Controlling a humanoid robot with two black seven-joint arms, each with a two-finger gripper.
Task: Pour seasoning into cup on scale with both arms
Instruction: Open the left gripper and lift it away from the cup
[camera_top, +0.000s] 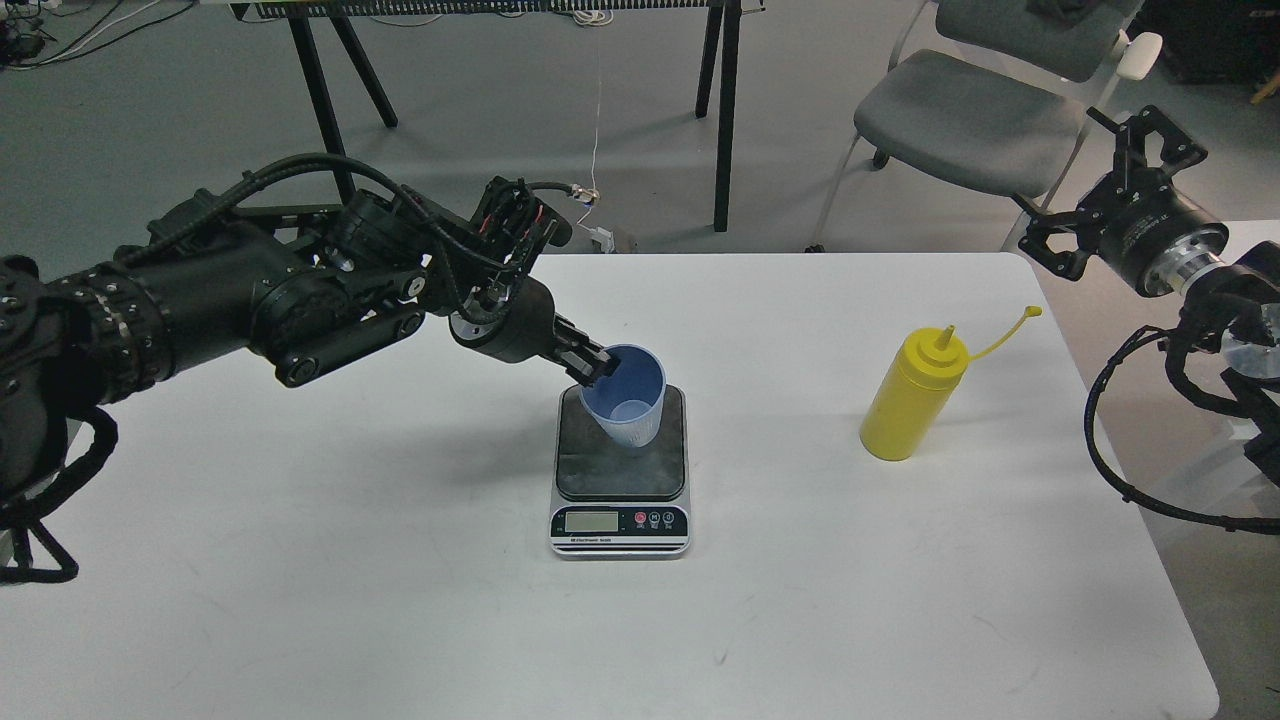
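The light blue ribbed cup (628, 405) stands nearly upright on the dark platform of the scale (620, 480), mid-table. My left gripper (596, 366) is slightly open at the cup's left rim, one finger inside and one outside. The yellow seasoning bottle (910, 395) stands upright on the table to the right, its cap strap hanging off to the upper right. My right gripper (1090, 195) is open and empty, held high beyond the table's right edge, well apart from the bottle.
The white table (400, 560) carries only the scale and bottle. A grey chair (970, 115) stands behind the right corner, close to my right gripper. Black table legs (722, 110) and a hanging cable stand behind the far edge.
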